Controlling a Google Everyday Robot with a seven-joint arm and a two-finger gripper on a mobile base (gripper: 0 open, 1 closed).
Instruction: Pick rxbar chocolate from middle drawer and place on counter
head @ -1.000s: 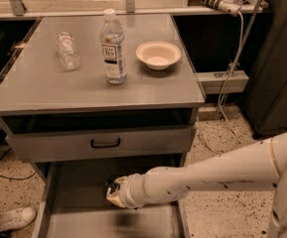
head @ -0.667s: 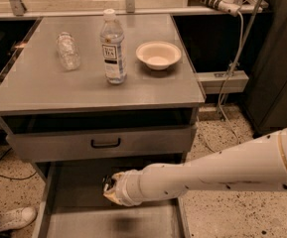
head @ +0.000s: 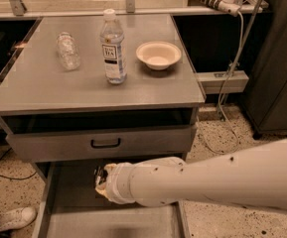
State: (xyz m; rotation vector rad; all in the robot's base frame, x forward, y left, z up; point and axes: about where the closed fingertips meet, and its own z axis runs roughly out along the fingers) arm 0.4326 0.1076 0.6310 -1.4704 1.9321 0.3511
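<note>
The middle drawer [head: 72, 195] is pulled out at the bottom of the camera view, a grey metal tray with a flat floor and low side walls. My white arm reaches in from the right, and my gripper [head: 100, 178] is at its tip, raised well above the tray floor, just under the closed drawer front [head: 106, 143]. The rxbar chocolate is not visible; the gripper and wrist hide that spot. The counter [head: 43, 90] is the grey tabletop above the drawers.
On the counter stand an upright water bottle [head: 113, 48], a clear bottle lying on its side [head: 67, 51] and a white bowl [head: 158, 54]. A white shoe [head: 14, 218] is on the floor at left. A cable [head: 231, 68] and a dark cabinet [head: 277, 58] are at right.
My arm has risen, shifting a little to the left, bringing the gripper closer under the closed drawer front. The things on the counter have not moved.
</note>
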